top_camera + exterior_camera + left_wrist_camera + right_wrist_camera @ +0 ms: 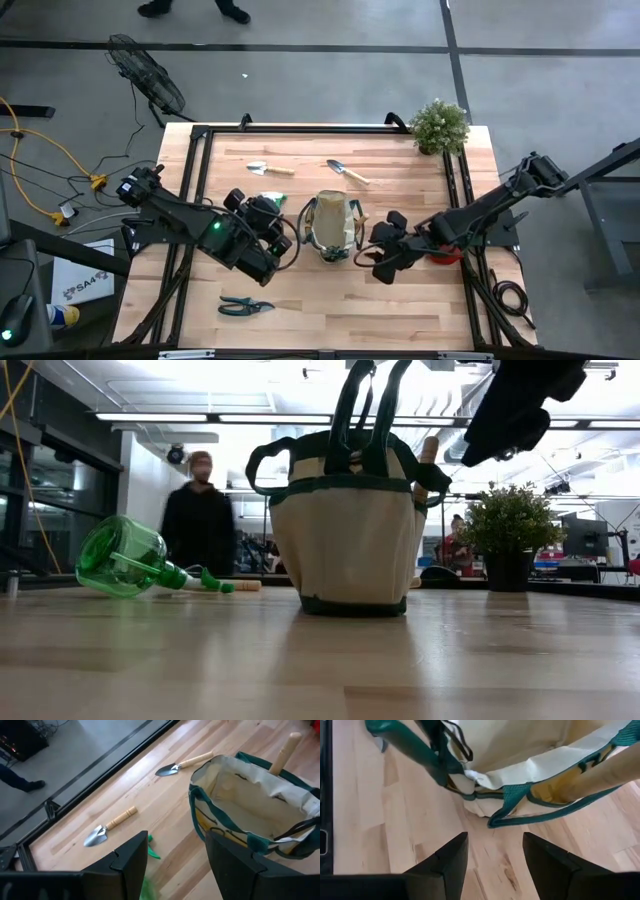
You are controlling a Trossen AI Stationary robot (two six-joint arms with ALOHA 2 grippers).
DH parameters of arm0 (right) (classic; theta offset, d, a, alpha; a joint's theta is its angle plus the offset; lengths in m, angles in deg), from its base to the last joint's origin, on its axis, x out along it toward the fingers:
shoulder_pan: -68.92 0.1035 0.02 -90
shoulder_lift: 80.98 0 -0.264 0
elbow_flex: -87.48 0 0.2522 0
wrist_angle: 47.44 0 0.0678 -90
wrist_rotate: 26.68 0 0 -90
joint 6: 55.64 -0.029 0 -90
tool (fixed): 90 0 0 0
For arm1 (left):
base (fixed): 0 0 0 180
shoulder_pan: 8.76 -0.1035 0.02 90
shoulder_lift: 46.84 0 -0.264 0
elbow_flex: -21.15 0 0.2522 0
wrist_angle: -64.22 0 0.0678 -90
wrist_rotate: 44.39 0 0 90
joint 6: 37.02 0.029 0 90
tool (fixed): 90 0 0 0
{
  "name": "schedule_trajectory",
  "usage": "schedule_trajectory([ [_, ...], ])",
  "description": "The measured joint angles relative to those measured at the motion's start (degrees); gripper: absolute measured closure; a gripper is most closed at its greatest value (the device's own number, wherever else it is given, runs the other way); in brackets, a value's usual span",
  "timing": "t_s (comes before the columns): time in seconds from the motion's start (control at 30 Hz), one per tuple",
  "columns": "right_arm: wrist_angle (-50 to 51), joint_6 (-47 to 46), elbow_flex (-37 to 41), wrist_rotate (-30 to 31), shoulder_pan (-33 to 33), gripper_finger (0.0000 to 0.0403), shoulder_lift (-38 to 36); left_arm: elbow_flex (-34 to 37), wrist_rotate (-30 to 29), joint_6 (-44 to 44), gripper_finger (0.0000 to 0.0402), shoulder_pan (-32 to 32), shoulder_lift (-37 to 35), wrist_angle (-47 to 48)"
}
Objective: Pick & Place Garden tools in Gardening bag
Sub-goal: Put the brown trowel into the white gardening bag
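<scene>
The beige gardening bag (333, 228) with dark green trim stands upright mid-table, and a wooden tool handle (428, 455) sticks up from its right side. A green spray bottle (125, 555) lies on its side left of the bag. My left gripper (175, 865) is open above the bottle's nozzle end, beside the bag's left rim, and is also in the high view (272, 215). My right gripper (495, 865) is open and empty above the table by the bag's right side (378, 250). Two wooden-handled trowels (270, 169) (347, 172) lie behind the bag, and teal-handled pruners (245, 305) lie near the front edge.
A bushy potted plant (440, 125) stands at the far right corner. Something red (445, 255) lies under my right arm. A person (200, 510) stands beyond the table's far edge. Bare wood (350, 300) lies in front of the bag.
</scene>
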Motion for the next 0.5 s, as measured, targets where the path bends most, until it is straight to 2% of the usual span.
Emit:
schedule_trajectory([
  [0.5, -4.35, 2.94, 0.04, 4.22, -1.03, 0.0222, 3.84, 0.01, -0.04, -0.54, 0.0208, -0.07, -0.02, -0.39],
])
